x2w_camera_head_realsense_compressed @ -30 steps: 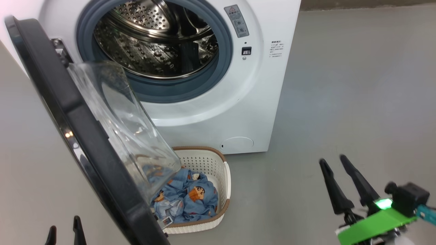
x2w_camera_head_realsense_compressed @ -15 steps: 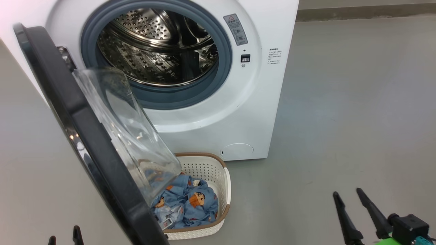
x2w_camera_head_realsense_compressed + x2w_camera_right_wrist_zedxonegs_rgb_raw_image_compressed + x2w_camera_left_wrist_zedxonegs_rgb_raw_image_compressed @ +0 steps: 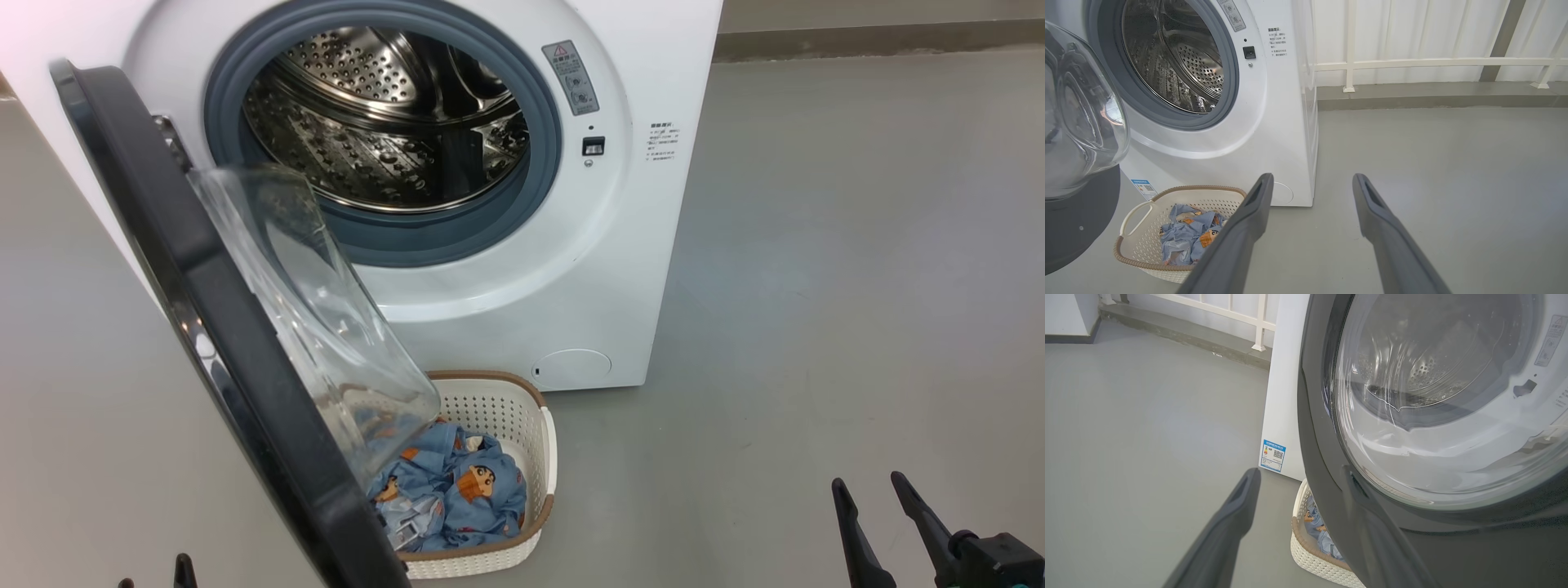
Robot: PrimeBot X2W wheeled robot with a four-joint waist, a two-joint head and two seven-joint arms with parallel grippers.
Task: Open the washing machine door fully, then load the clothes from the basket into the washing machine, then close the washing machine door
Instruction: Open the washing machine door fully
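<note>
The washing machine (image 3: 522, 286) stands with its steel drum (image 3: 384, 122) exposed. The washing machine door (image 3: 204, 318) hangs open to the left, its glass bowl (image 3: 326, 327) overhanging the basket (image 3: 539, 425). The clothes (image 3: 465, 494), blue with cartoon faces, lie in the basket on the floor below the door. My left gripper (image 3: 152, 573) is open at the bottom left; in the left wrist view (image 3: 1299, 471) its right finger lies across the door's black ring (image 3: 1314, 416). My right gripper (image 3: 1312, 177) is open over bare floor, right of the basket (image 3: 1133, 212).
Grey floor (image 3: 816, 286) stretches to the right of the machine. A white railing (image 3: 1433, 63) and a raised ledge run behind it. A blue label sticker (image 3: 1273, 455) is on the machine's left side.
My right gripper has dropped from mid-height toward the bottom right corner of the head view, staying open. The left fingertips have barely moved. The camera has shifted slightly.
</note>
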